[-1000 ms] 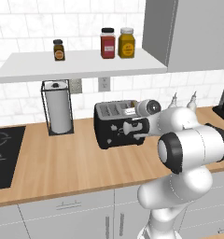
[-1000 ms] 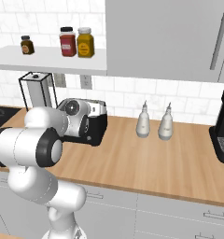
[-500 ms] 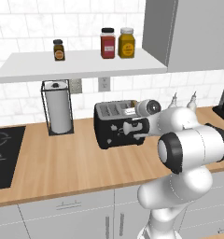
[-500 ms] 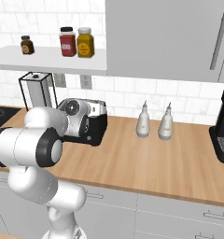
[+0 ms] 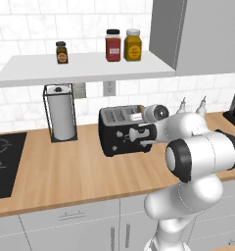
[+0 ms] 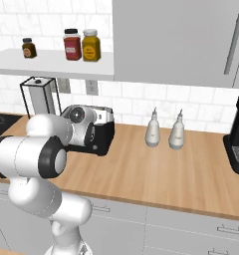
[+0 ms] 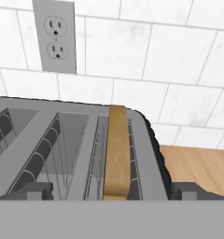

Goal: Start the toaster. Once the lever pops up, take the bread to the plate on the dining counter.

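Where the bread (image 7: pixel 117 154) stands, the toaster (image 7: pixel 62 149) rightmost slot, jaws apart

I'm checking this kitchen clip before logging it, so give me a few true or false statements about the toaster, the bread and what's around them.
1. The tan bread slice stands in a slot of the black boxy toaster. True.
2. The bread sits in the slot farthest from the two white bottles. False: it is in the end slot nearest them.
3. A paper towel roll in a black wire holder stands beside the toaster. True.
4. Three jars stand on the wooden wall counter. False: they stand on the white shelf above.
5. The gripper is in front of the toaster's front face. True.
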Motion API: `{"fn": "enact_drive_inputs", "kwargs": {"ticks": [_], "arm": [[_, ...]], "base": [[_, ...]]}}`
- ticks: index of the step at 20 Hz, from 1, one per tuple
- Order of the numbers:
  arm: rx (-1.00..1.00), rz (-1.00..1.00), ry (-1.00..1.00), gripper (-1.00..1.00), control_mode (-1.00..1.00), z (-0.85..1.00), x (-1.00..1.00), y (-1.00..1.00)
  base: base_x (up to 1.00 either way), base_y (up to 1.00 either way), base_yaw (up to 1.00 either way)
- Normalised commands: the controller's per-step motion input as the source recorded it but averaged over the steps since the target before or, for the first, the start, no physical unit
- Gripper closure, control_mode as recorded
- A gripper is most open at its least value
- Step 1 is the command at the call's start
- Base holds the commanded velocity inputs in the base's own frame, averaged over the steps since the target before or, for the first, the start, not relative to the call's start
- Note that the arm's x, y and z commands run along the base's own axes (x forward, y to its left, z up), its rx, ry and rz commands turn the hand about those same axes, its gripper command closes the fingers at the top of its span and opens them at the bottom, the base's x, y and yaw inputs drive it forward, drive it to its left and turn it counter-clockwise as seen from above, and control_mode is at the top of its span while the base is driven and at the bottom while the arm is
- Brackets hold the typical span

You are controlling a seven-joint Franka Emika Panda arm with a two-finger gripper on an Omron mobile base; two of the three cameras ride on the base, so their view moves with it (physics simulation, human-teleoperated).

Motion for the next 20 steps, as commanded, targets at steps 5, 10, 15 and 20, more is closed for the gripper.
{"fn": "enact_drive_inputs", "kwargs": {"ticks": [5, 10, 15, 20], "arm": [[0.0, 0.0, 0.0, -1.0, -1.0, 0.0, 0.0, 0.0], [0.0, 0.0, 0.0, -1.0, -1.0, 0.0, 0.0, 0.0], [0.0, 0.0, 0.0, -1.0, -1.0, 0.0, 0.0, 0.0], [0.0, 0.0, 0.0, -1.0, -1.0, 0.0, 0.0, 0.0]], "base": [[0.0, 0.0, 0.0], [0.0, 0.0, 0.0], [0.0, 0.0, 0.0], [0.0, 0.0, 0.0]]}}
